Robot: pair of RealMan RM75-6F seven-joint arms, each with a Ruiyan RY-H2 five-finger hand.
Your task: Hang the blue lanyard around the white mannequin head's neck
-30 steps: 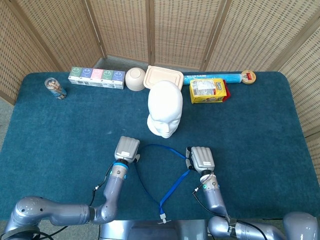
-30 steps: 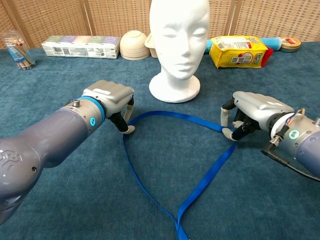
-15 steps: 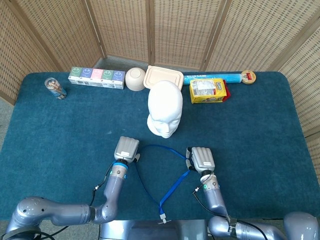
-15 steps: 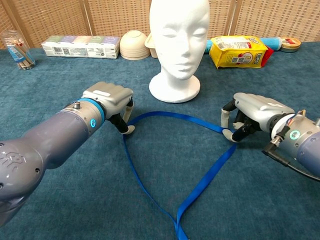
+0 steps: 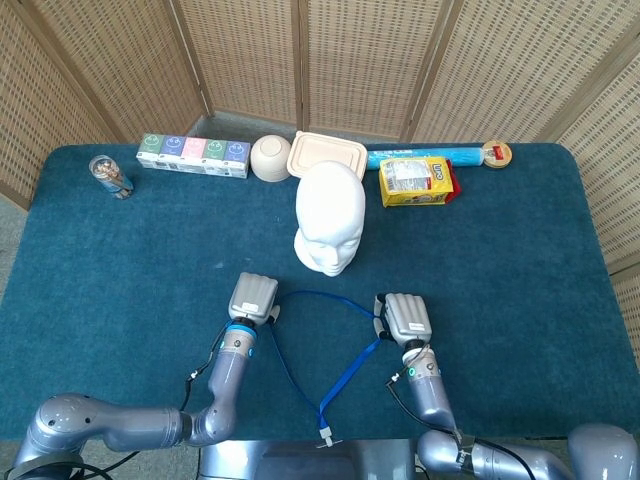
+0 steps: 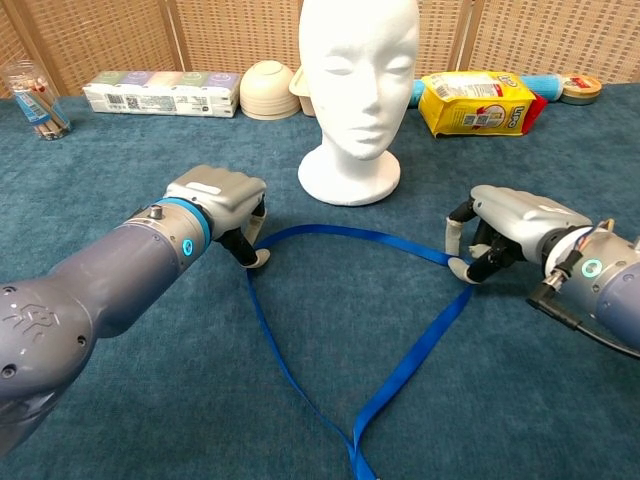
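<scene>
Both hands pinch the blue lanyard [image 6: 330,330] lying on the table [image 5: 520,260] before the white mannequin head [image 6: 358,90]: left hand [image 6: 215,205], right hand [image 6: 505,225]. The yellow packet's "LIPO" is legible.

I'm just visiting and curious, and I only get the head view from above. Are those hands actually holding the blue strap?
Observer: Yes. In the chest view the left hand has its fingers curled under, pinching the blue lanyard.
Operator: And the other one?
Observer: The right hand pinches the strap the same way, from above.
Operator: Which way does the head look?
Observer: The white mannequin head faces the robot, and the strap lies in front of its base.
</scene>
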